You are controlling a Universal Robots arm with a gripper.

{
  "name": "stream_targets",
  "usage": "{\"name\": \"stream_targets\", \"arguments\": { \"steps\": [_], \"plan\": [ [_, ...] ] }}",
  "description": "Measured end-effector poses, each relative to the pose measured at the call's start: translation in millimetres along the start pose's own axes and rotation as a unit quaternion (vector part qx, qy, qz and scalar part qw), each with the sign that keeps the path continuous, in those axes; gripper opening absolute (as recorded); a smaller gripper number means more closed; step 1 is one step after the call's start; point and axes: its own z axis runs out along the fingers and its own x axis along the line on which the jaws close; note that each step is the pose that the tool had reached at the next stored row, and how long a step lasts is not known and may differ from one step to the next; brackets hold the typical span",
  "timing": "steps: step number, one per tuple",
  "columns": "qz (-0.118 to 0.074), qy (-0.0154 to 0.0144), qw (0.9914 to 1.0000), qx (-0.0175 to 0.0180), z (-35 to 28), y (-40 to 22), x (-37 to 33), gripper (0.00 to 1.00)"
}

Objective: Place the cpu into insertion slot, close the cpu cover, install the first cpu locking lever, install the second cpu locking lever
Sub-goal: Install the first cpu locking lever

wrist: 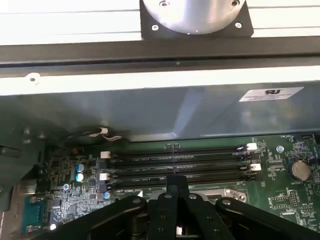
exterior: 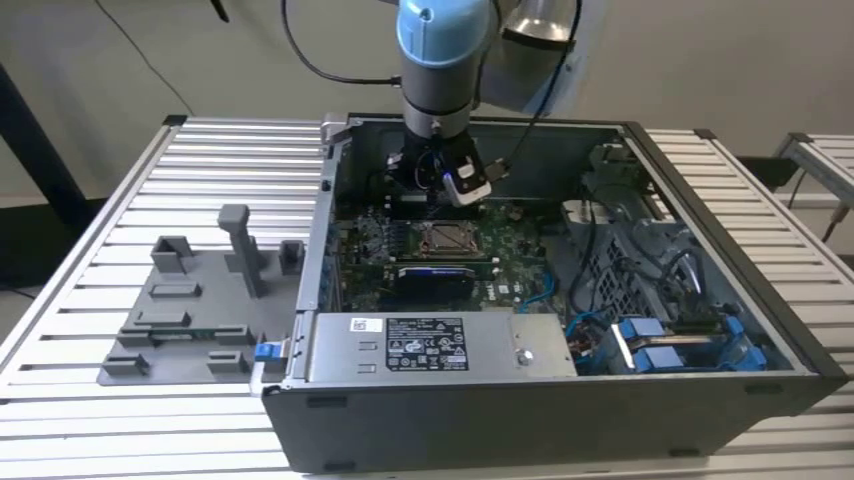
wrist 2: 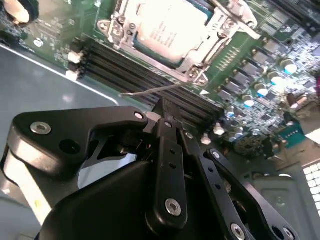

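Note:
The cpu (wrist 2: pixel 165 25) lies silvery side up in the insertion slot (exterior: pixel 443 238) on the green board. The cpu cover (wrist 2: pixel 197 62) is folded flat around it as a silver frame. A thin wire locking lever (wrist 2: pixel 145 91) runs along the socket's edge, standing out from it. My gripper (wrist 2: pixel 161 107) is shut, its black fingertips pressed together just short of that lever; whether they touch it I cannot tell. In the first wrist view the gripper (wrist: pixel 175 181) hangs over the memory slots beside the socket's edge. In the exterior view the gripper (exterior: pixel 434 195) is down inside the case, just behind the socket.
Long black memory slots (wrist: pixel 175 165) lie between the socket and the grey case wall (wrist: pixel 150 110). A power supply (exterior: pixel 427 345) fills the case's front, with blue drive brackets (exterior: pixel 667 345) on the exterior view's right. A grey fixture (exterior: pixel 187 310) sits on the slatted table outside.

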Motion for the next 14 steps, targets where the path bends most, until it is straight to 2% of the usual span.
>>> {"name": "stream_targets", "arguments": {
  "steps": [6, 13, 14],
  "plan": [
    [-0.003, -0.0087, 0.99996, -0.0008, 4.4, -4.7, 3.6, 0.11],
    [-0.009, -0.0232, 0.99969, -0.0024, 13.1, -8.4, 9.6, 0.11],
    [-0.011, -0.0243, 0.99964, -0.0026, 13.7, -8.7, 9.6, 0.11]
  ]
}}
